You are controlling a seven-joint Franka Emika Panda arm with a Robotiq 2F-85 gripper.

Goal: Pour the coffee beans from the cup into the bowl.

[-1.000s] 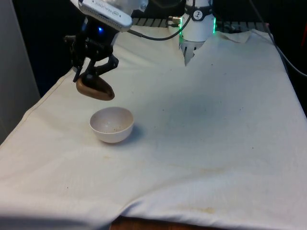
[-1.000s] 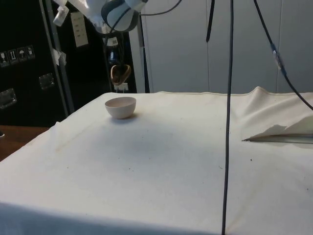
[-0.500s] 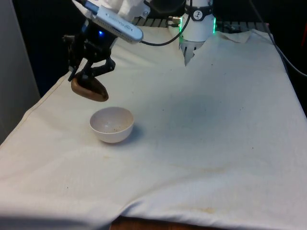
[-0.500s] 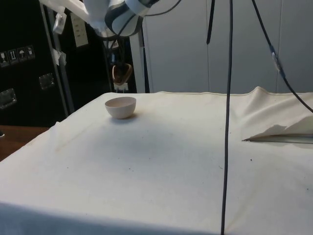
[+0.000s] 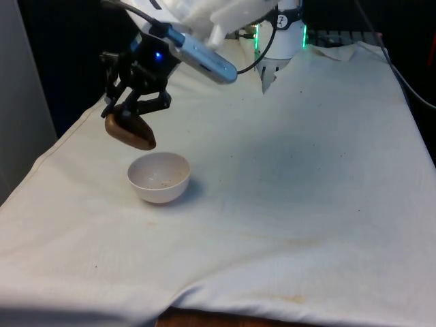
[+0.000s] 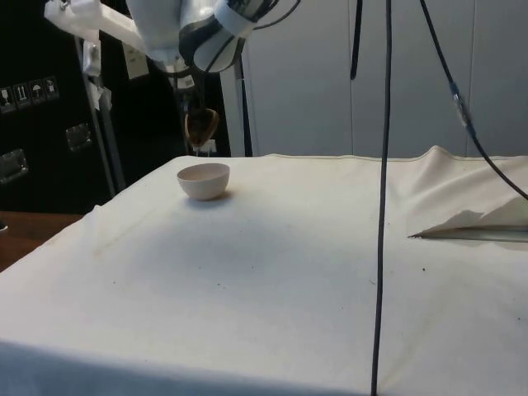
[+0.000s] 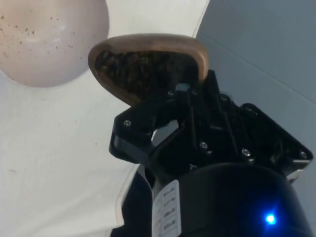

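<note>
- Your gripper (image 5: 128,112) hangs above the cloth-covered surface (image 5: 286,177) with its fingers (image 7: 148,116) clenched on the rim of the brown wooden cup (image 5: 130,130), which is off the surface altogether.
- In the front view the cup sits higher than the white bowl (image 5: 159,176) and towards the front view's left and far side of it; the two are near but apart, and the cup's lip is not yet over the bowl's opening as far as you can judge.
- The side view agrees: the cup (image 6: 200,126) hangs a little above the bowl (image 6: 204,180), roughly over its far rim.
- The cup is tilted, its mouth turned partly sideways. In the wrist view you look into that mouth (image 7: 143,64) and see dark coffee beans (image 7: 133,66) inside, with the bowl (image 7: 49,39) just beside the cup's edge.
- The move ahead turns on this: the bowl lies down and towards the front view's right from the cup's mouth, so you likely need to carry the cup across that small gap before tipping further, or beans may land on the cloth.
- The bowl holds dark specks but no pile of beans, so the pour looks hardly begun.
- Count: one cup, one bowl, one gripper.
</note>
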